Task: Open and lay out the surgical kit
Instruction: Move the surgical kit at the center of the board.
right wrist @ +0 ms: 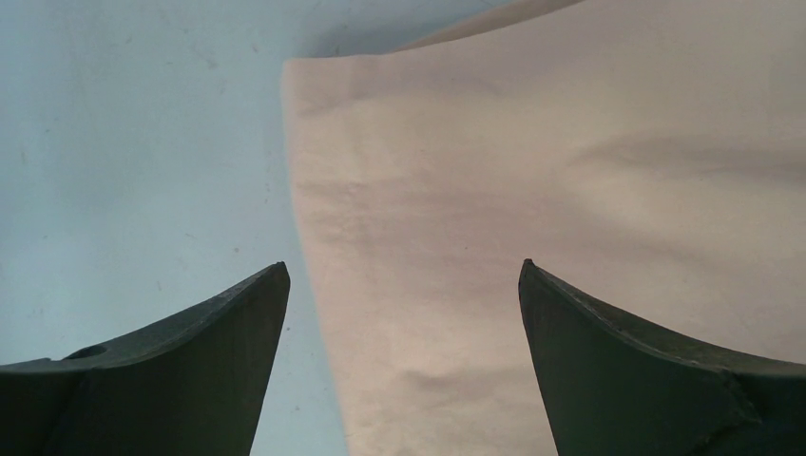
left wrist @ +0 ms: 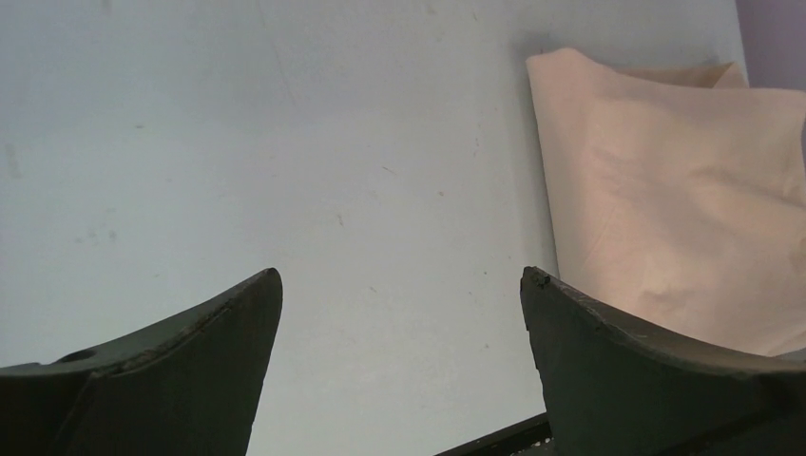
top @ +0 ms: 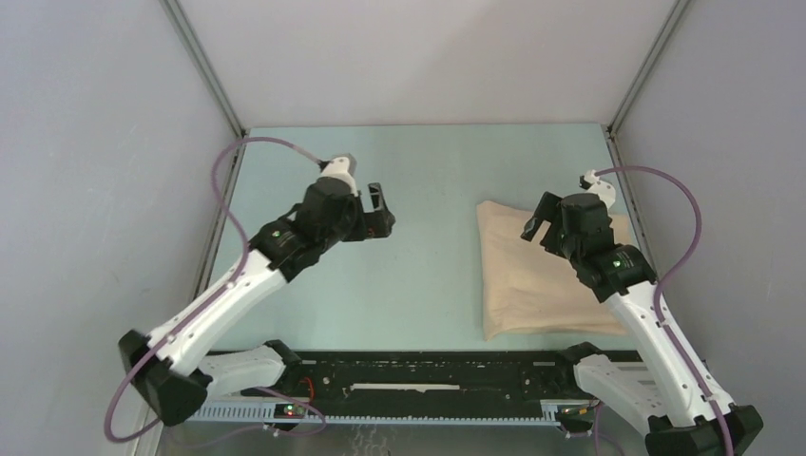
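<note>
The surgical kit (top: 532, 275) lies wrapped in its beige cloth on the right half of the table; whatever is inside is hidden. In the left wrist view the kit (left wrist: 665, 199) fills the right side, and in the right wrist view the kit (right wrist: 532, 190) spreads under the fingers. My right gripper (top: 537, 224) hangs open above the bundle's left part, its jaws wide apart with nothing between them (right wrist: 403, 271). My left gripper (top: 382, 211) is open too, over bare table well left of the cloth, nothing between its fingertips (left wrist: 401, 275).
The pale green table (top: 418, 171) is boxed in by grey walls at the back and both sides. A black rail (top: 418, 375) with the arm bases runs along the near edge. Purple cables loop from both wrists.
</note>
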